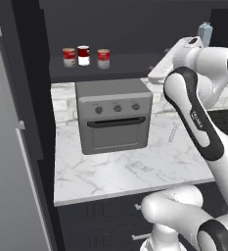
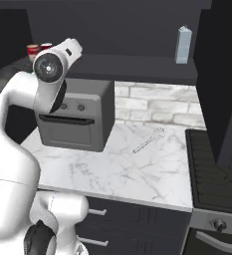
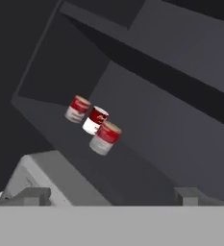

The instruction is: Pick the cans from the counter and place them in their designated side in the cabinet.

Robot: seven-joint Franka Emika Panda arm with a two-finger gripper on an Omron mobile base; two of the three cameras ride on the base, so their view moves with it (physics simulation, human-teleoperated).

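So here's how it looked on your run: three cans [image 1: 84,56] were lined up on the cabinet [image 1: 130,19] shelf, all bunched at its left end, right above the toaster oven [image 1: 114,115]. My guess is that's the "designated side" for tins, since the tall pale carton [image 2: 183,44] stood alone at the far right end of the same shelf, well apart from them. Looked like sorting by type to me. I couldn't spot any can left on the desk [image 1: 135,169], so I'd judge the job was basically wrapped up.

Your end effector [image 3: 111,194] was empty with the fingers spread wide apart, nothing between them, and it pointed slightly down at the shelf from off to the side, so the cans sat tilted in the hand view.

Materials-wise: the cans were small squat cylinders with metal rims. The two outer ones had red tops over pale lower bands, the middle one was darker red over white. The shelf was a long matte charcoal board. The desk was white marble with grey veining, flat and glossy-ish, and a thin pale utensil [image 2: 148,139] lay on it, too small to tell what. The oven was a boxy grey thing with three knobs
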